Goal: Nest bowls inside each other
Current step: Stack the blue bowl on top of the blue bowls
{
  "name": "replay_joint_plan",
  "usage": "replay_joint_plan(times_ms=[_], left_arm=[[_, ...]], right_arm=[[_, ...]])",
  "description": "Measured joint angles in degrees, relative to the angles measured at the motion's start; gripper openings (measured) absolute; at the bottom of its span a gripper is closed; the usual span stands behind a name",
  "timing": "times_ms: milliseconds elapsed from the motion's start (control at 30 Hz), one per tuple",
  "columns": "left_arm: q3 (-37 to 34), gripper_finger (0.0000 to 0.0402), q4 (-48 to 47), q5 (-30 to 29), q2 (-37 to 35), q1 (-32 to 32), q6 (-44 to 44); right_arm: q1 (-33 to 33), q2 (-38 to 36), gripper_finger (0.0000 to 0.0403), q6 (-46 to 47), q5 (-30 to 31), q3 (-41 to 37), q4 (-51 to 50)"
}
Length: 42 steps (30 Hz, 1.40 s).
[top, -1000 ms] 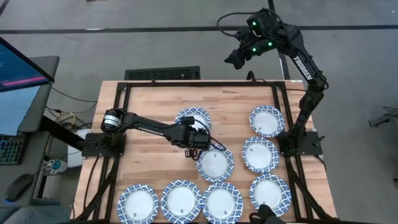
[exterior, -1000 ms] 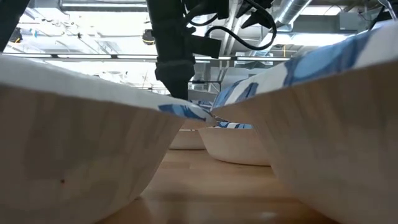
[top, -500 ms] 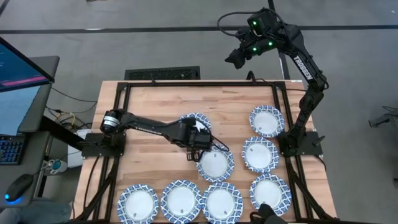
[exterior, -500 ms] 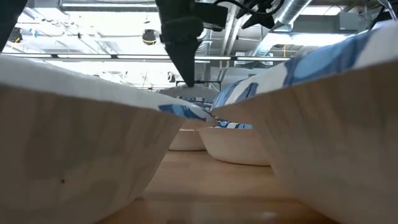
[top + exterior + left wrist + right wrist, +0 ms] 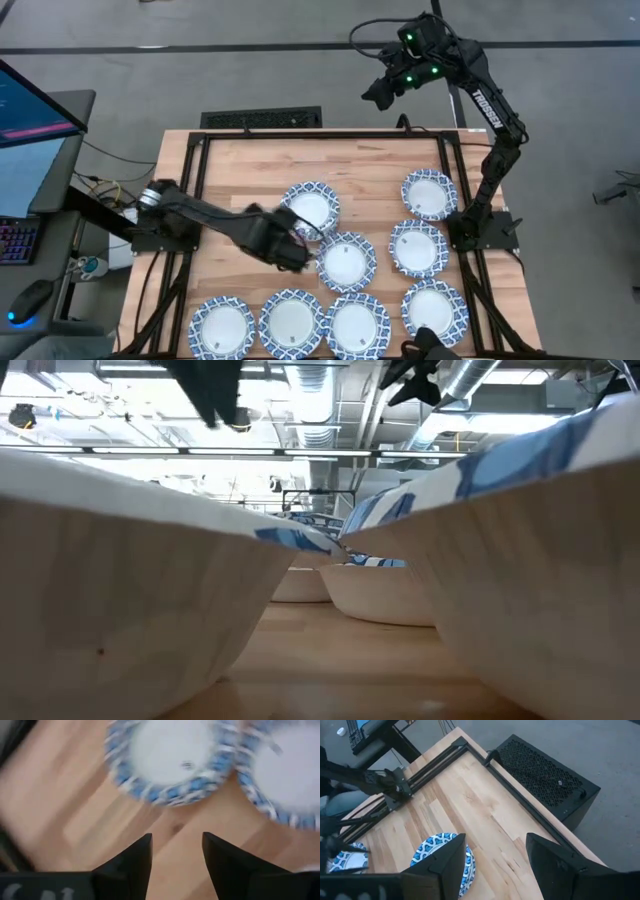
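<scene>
Blue-rimmed bowls (image 5: pixel 345 262) are lying spread across the wooden table (image 5: pixel 240 165), looking light, stiff and best pinched by the rim, while the left gripper (image 5: pixel 297 254) is hovering spread and empty beside 2 of them

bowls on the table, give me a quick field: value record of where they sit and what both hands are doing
bowls: eight visible on the wooden table
front row: four side by side, leftmost bowl
right column: three, top bowl
middle pair: upper bowl and lower bowl, rims touching or nearly
left hand: open, empty, beside the middle pair
right hand: open, empty, raised beyond the table's far edge
nesting: no stack clearly visible
</scene>
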Motion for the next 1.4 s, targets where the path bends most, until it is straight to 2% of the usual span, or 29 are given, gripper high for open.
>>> replay_joint_plan(times_ms=[100, 200, 267, 367, 533, 633, 733, 767, 867, 967, 1133, 1267, 1400], left_arm=[[-0.2, 0.016, -3.8, -0.3, -3.6, -3.7, -21.9], [-1.7, 0.016, -3.0, 0.4, -7.2, -9.0, -35.6], [-2.9, 0.0159, -2.9, 1.7, -7.6, -12.1, -40.4], [-6.1, 0.0159, -2.8, 6.7, -7.4, -17.0, -45.7], [-15.0, 0.0159, 6.8, 20.0, -7.3, -23.6, -57.7], [-19.5, 0.0159, 16.2, 22.0, -7.3, -26.6, -66.1], [-21.0, 0.0159, 19.7, 26.0, -6.9, -27.0, -66.8], [-21.1, 0.0159, 19.5, 26.1, -6.6, -26.8, -66.1], [-21.1, 0.0159, 17.7, 21.4, -6.4, -26.7, -59.6], [-21.1, 0.0159, 11.9, 17.5, -6.6, -27.1, -46.5], [-25.8, 0.0159, 7.6, 21.3, -6.5, -28.0, -26.2], [-30.2, 0.0159, 12.8, 22.2, -6.5, -29.1, -6.7], [-33.3, 0.0159, 15.4, 21.2, -6.6, -29.7, 4.8]], right_arm=[[0.0, 0.0, 0.023, 0.0, 0.0, 0.0, 0.6], [0.3, 0.0, 0.023, -0.1, 0.0, 0.0, 1.2], [0.7, 0.0, 0.023, -0.1, 0.0, 0.0, 1.6], [1.6, 0.0, 0.023, -0.3, 0.0, 0.0, 1.9], [2.8, 0.0, 0.023, -0.7, 0.0, 0.0, 1.9], [3.4, 0.0, 0.023, -1.5, 0.0, 0.0, 1.9], [3.9, 0.0, 0.023, -1.6, 0.0, 0.0, 1.9], [4.1, 0.0, 0.023, -1.6, 0.0, 0.0, 1.9], [4.2, 0.0, 0.023, -1.6, 0.0, 0.0, 1.9], [4.5, 0.0, 0.023, -1.6, 0.0, 0.0, 1.9], [5.3, 0.0, 0.023, 0.0, 0.0, 0.0, 1.9], [6.4, 0.0, 0.023, 2.2, 0.0, 0.0, 1.8], [7.7, 0.0, 0.023, 4.9, 0.0, 0.0, 2.0]])
